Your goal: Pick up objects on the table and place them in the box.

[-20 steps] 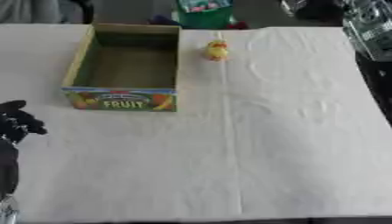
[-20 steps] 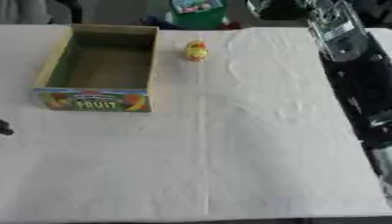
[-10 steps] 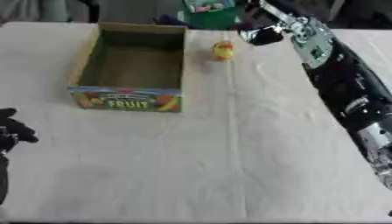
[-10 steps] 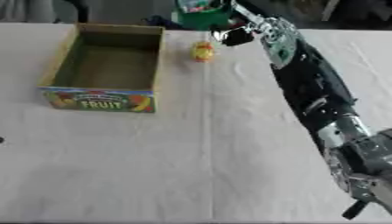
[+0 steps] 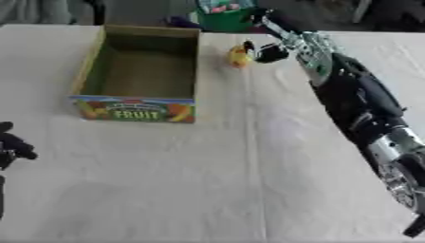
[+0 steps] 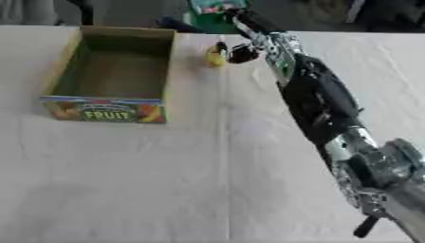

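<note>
Open cardboard fruit-print box point(image 5: 137, 76) empty; nothing placed yet. Small yellow rounded object point(image 5: 238, 56) on white cloth, right of box. My right hand point(image 5: 264, 50) at it, fingers open; grasp unconfirmed. Left hand point(image 5: 12, 146) idle, lower left, fingers unclear.

The right arm runs from the 5 o'clock corner of the view up toward 12 o'clock, stretched nearly straight, black with silver joints near its base. The right hand point(image 5: 267, 49) sits at its far end, fingers open, reaching toward 10 o'clock. The left hand point(image 5: 12, 144) shows only at the 9 o'clock edge, low, its dark fingers loosely bent and holding nothing.
</note>
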`<action>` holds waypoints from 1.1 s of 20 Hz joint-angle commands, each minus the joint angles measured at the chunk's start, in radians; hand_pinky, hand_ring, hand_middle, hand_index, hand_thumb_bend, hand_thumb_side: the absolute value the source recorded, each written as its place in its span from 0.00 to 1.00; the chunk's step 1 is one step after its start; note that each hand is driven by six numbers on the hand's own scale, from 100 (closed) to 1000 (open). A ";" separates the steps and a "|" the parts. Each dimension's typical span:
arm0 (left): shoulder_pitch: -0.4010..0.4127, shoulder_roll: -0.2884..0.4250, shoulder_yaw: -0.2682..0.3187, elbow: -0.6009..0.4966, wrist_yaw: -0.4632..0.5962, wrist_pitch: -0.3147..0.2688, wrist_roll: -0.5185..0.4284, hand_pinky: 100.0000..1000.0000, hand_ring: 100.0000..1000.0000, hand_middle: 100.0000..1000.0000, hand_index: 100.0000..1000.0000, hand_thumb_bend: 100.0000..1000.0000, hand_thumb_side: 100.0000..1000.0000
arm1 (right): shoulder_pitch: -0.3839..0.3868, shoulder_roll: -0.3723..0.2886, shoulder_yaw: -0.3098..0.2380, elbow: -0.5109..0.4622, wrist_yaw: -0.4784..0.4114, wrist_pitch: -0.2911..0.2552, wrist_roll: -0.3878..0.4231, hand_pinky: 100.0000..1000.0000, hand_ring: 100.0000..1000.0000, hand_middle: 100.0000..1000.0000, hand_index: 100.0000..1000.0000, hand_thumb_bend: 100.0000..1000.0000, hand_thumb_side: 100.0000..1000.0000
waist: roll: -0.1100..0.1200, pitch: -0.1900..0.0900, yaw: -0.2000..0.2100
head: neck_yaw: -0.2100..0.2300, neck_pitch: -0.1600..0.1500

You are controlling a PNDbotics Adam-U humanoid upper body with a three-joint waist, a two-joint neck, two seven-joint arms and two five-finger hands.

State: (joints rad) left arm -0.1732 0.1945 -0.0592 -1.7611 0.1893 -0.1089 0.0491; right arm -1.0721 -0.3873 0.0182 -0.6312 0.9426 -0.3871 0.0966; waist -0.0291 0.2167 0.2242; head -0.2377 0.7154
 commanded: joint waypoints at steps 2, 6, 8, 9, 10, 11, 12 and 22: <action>-0.014 0.012 -0.001 -0.014 0.001 -0.001 -0.004 0.41 0.43 0.39 0.63 0.00 0.76 | -0.013 -0.003 -0.008 -0.002 0.060 0.025 -0.045 0.87 0.89 0.88 0.89 0.00 0.13 | 0.003 -0.012 0.005 | -0.008 -0.014; -0.014 0.012 -0.001 -0.015 0.001 -0.001 -0.005 0.41 0.43 0.39 0.63 0.00 0.76 | -0.010 0.005 -0.005 0.011 0.107 0.047 -0.068 0.88 0.90 0.88 0.89 0.00 0.14 | 0.004 -0.011 0.011 | -0.012 -0.016; -0.014 0.011 -0.001 -0.015 0.001 -0.001 -0.006 0.41 0.43 0.39 0.63 0.00 0.76 | -0.008 0.007 -0.006 0.018 0.119 0.051 -0.065 0.90 0.90 0.89 0.89 0.00 0.12 | 0.003 -0.010 0.013 | -0.013 -0.016; -0.014 0.011 -0.001 -0.015 0.001 -0.001 -0.006 0.41 0.43 0.39 0.63 0.00 0.76 | -0.008 0.008 -0.006 0.021 0.124 0.053 -0.064 0.90 0.91 0.89 0.90 0.00 0.14 | 0.003 -0.010 0.014 | -0.014 -0.017; -0.015 0.011 -0.001 -0.015 0.001 -0.001 -0.006 0.41 0.43 0.39 0.63 0.00 0.76 | -0.006 0.009 -0.007 0.024 0.129 0.055 -0.063 0.91 0.91 0.90 0.90 0.00 0.14 | 0.004 -0.009 0.014 | -0.015 -0.018; -0.015 0.011 -0.001 -0.015 0.001 -0.001 -0.006 0.41 0.43 0.39 0.63 0.00 0.76 | -0.004 0.010 -0.007 0.027 0.135 0.058 -0.062 0.91 0.91 0.90 0.90 0.00 0.14 | 0.004 -0.009 0.015 | -0.015 -0.019; -0.015 0.011 -0.001 -0.015 0.001 -0.001 -0.006 0.41 0.43 0.39 0.63 0.00 0.76 | -0.003 0.010 -0.007 0.029 0.141 0.062 -0.062 0.92 0.91 0.90 0.90 0.00 0.14 | 0.004 -0.008 0.016 | -0.016 -0.020; -0.019 0.011 -0.002 -0.017 0.001 -0.002 -0.007 0.41 0.43 0.39 0.63 0.00 0.76 | 0.011 0.013 -0.011 0.048 0.209 0.124 -0.098 0.90 0.87 0.86 0.90 0.00 0.16 | 0.006 0.001 0.028 | -0.024 -0.029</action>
State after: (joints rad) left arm -0.1818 0.1943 -0.0595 -1.7613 0.1895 -0.1088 0.0449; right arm -1.0454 -0.3597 0.0125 -0.5772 1.1383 -0.2730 0.0071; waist -0.0269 0.2317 0.2518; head -0.2584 0.6971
